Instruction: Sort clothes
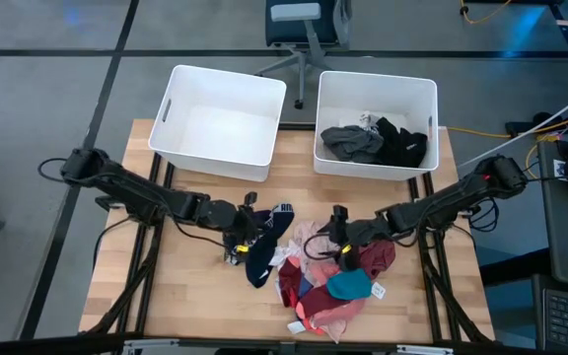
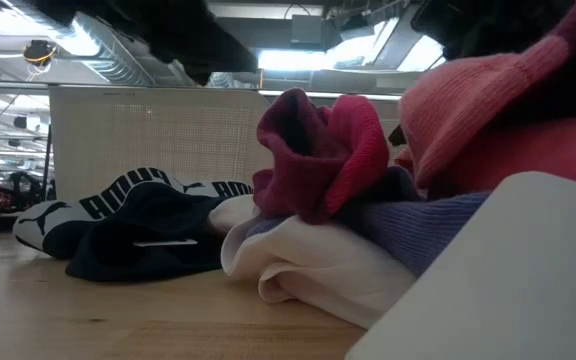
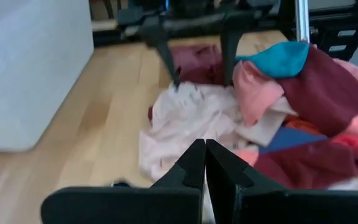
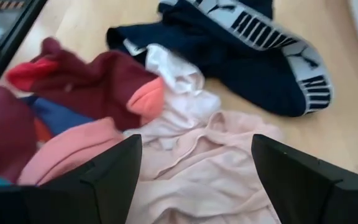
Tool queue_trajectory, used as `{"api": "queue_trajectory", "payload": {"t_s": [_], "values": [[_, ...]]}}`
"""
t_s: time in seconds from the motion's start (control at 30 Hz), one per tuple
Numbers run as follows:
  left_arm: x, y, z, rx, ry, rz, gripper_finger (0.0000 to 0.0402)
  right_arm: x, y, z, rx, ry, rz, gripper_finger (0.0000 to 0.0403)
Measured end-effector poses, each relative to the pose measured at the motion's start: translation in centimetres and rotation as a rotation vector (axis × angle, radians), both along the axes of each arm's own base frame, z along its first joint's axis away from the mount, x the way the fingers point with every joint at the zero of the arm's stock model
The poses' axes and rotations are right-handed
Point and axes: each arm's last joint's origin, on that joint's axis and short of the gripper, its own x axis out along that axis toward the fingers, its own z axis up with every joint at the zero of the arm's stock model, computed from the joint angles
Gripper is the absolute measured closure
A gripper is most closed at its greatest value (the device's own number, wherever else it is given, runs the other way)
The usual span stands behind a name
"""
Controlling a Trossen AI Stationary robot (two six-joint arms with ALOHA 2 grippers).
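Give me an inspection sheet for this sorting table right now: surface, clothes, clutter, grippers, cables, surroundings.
Surface: wooden table, two white bins at its far edge.
Job's things: mixed clothes pile at front centre; dark garments in the right-hand bin; the other bin looks empty.
Clutter: nothing seen.
Grippers: left gripper shut, beside the navy garment; right gripper open over a pale pink garment.
Cables: yellow cable on the floor.
Surroundings: office chair behind the bins.

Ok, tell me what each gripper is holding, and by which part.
Nothing is held. The left gripper is shut with nothing between its jaws; the right gripper hangs open over the pale pink garment in the pile.
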Motion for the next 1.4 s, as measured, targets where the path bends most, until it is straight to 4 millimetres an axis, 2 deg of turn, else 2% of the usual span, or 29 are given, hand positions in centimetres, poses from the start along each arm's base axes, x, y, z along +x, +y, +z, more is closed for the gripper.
{"api": "queue_trajectory", "payload": {"t_s": [0.33,0.47,0.57,0.77,1.0,1.27,1.4], "values": [[3.0,-0.7,-2.0,0.057,-0.132,-0.032,0.0398,-0.5,-0.4,-1.2,-0.030,-0.074,-0.050,0.0100],[4.0,-1.0,-1.9,0.051,-0.125,-0.030,0.0398,-0.5,-0.4,-1.2,-0.027,-0.082,-0.039,0.0100],[4.5,-1.1,-2.1,0.048,-0.081,-0.025,0.0398,-0.5,-0.2,-1.2,0.052,-0.070,-0.031,0.0100],[4.2,-1.0,-3.1,0.044,0.035,0.024,0.0398,-0.6,1.3,-0.6,0.250,-0.022,0.150,0.0100],[4.0,-0.9,-3.4,0.030,0.071,0.037,0.0398,-1.0,3.2,-1.3,0.181,-0.028,0.135,0.0100],[4.0,-0.9,-3.4,0.032,0.071,0.035,0.0398,-0.1,3.7,-3.3,0.177,0.009,0.127,0.0100],[4.0,-0.9,-3.4,0.032,0.071,0.035,0.0398,-0.1,3.7,-3.6,0.167,0.014,0.118,0.0131]]}}
